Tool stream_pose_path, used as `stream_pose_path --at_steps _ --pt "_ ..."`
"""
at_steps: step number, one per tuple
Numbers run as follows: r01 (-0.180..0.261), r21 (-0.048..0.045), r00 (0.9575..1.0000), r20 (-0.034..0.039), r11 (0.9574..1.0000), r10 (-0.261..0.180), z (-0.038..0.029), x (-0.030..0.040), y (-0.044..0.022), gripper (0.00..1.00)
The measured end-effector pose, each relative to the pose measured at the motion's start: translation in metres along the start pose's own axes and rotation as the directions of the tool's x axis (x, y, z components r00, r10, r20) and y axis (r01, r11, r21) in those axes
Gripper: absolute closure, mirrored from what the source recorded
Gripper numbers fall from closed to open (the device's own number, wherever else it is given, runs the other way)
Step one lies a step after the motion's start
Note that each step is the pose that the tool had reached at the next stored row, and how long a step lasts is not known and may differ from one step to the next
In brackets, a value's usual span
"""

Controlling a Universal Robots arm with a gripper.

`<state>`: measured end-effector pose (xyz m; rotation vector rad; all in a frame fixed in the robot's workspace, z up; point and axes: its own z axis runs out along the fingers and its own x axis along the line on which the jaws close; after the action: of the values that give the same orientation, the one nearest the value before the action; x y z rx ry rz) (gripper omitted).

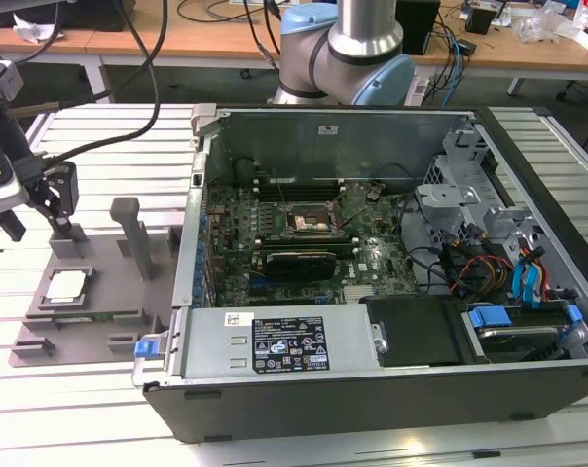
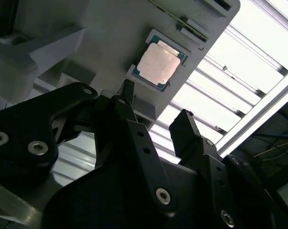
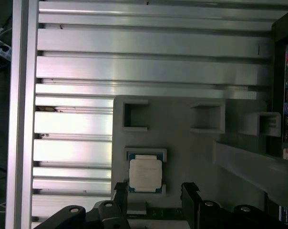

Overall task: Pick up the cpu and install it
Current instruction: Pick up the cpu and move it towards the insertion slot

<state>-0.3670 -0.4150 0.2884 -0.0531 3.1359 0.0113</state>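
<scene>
The cpu (image 1: 64,285) lies on the fixture plate (image 1: 109,294).

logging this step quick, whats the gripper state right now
Gripper: open, holding nothing; the cpu lies in its seat on the grey fixture plate.

Arm (image 1: 367,29) rising at the exterior view's top centre, gripper (image 1: 41,226) low at that view's far left, pointing down, black fingers (image 3: 189,191) spread apart in both wrist views, holding nothing
</scene>
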Motion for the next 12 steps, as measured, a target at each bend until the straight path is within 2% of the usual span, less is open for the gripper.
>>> stream_pose_path --at_steps 12 --pt "0.000 -0.0001 1.0000 0.0001 1.0000 0.000 0.0108 0.0000 -0.0001 0.43"
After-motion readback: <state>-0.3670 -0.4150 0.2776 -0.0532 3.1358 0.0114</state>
